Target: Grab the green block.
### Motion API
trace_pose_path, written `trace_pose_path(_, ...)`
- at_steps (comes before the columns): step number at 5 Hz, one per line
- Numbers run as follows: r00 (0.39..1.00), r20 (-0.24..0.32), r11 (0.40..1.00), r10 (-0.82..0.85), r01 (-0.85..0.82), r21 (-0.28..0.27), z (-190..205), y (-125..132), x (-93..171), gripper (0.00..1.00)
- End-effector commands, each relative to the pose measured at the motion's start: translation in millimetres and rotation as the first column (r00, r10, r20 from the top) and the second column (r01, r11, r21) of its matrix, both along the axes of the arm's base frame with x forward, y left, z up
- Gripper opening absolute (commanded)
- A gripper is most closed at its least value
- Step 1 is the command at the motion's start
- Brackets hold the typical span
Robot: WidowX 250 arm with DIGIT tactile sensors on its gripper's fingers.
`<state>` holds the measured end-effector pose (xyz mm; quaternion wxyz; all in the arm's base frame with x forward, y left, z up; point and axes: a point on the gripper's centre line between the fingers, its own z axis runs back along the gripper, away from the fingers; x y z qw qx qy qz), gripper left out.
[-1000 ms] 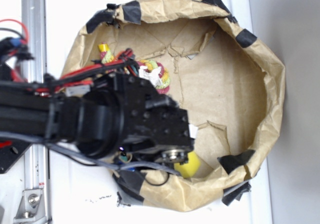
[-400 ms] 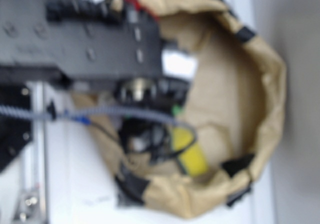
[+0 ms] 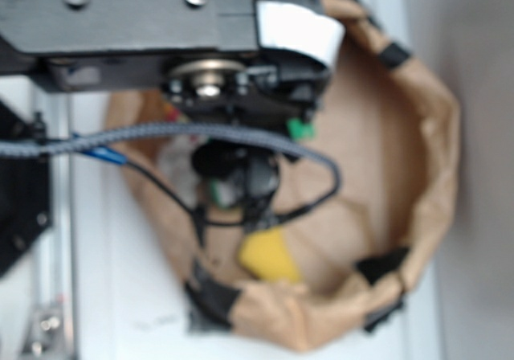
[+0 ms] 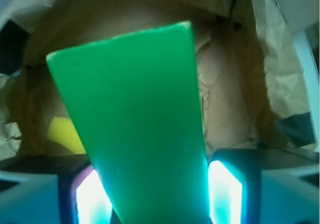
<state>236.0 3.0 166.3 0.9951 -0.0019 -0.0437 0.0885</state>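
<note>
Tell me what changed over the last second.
The arm rose toward the exterior camera, now filling the top of that view. The end effector holds the green block between its fingers, lifted above the paper bag. The yellow sponge, earlier half hidden, shows more. The bag stayed put.

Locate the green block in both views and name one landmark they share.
Exterior: only a small bit of the green block shows, upper centre, under the arm's dark housing.
Wrist: the green block fills the centre, clamped between the gripper pads.
Shared landmark: the yellow sponge on the brown paper bag floor.
</note>
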Motion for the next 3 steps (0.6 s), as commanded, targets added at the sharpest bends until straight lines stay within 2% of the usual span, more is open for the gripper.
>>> trace_pose_path(1, 0.988, 0.145, 0.997, -0.049, 0.056, -0.045, 10, 9, 14, 0.00)
trace_pose_path(2, 0.979, 0.199, 0.995, -0.042, 0.058, -0.078, 19, 18, 23, 0.00)
trace_pose_path(3, 0.980, 0.199, 0.999, -0.015, 0.022, -0.032, 21, 22, 21, 0.00)
